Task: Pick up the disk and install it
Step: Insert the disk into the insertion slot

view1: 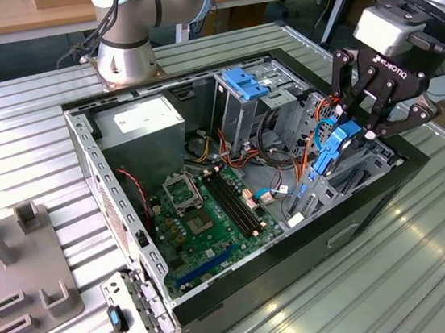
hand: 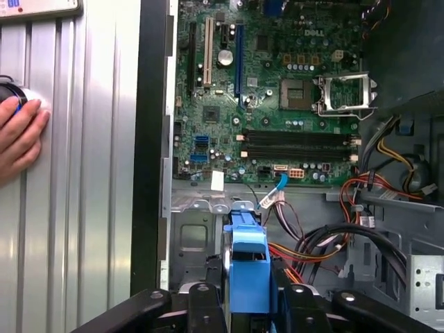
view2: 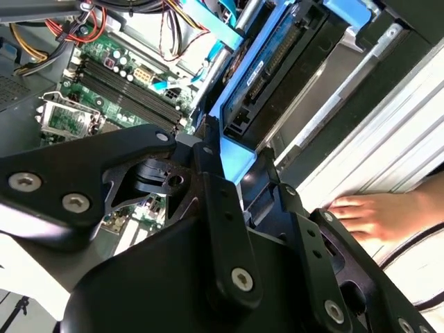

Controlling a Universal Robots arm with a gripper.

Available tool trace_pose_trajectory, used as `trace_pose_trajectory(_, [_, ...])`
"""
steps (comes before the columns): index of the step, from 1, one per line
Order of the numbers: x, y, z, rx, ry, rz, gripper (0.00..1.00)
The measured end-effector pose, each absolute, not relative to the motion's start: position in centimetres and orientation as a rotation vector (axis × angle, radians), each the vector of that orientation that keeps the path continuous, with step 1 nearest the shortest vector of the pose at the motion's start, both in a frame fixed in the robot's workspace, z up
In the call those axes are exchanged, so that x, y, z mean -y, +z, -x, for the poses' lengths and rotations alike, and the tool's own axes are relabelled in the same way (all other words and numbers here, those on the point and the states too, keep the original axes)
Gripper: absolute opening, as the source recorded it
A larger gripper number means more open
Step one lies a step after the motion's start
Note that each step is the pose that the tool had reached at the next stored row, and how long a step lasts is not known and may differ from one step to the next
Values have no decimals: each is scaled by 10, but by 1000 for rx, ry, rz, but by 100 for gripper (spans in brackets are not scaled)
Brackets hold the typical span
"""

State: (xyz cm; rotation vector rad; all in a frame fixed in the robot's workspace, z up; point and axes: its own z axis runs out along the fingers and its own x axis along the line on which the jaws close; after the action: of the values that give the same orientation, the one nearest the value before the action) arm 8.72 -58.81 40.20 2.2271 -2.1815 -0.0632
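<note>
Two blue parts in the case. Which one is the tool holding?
The disk in its blue frame, tilted at the exterior view's right, clamped in the tool. The other, a blue bracket, sits on the metal cage, untouched.

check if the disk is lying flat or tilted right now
Tilted: the disk slants steeply, its upper end clamped in the gripper.

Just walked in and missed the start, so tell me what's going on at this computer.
The arm's gripper is shut on the disk, gripping its blue carrier. It holds the disk tilted over the open computer case, lower end down inside near the wall on the exterior view's right, beside the motherboard. A person's hand rests on the ribbed table just outside the case.
</note>
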Motion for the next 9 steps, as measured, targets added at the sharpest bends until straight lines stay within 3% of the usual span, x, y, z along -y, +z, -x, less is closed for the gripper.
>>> trace_pose_trajectory(9, [588,470,-87,2190,-66,-2236,36])
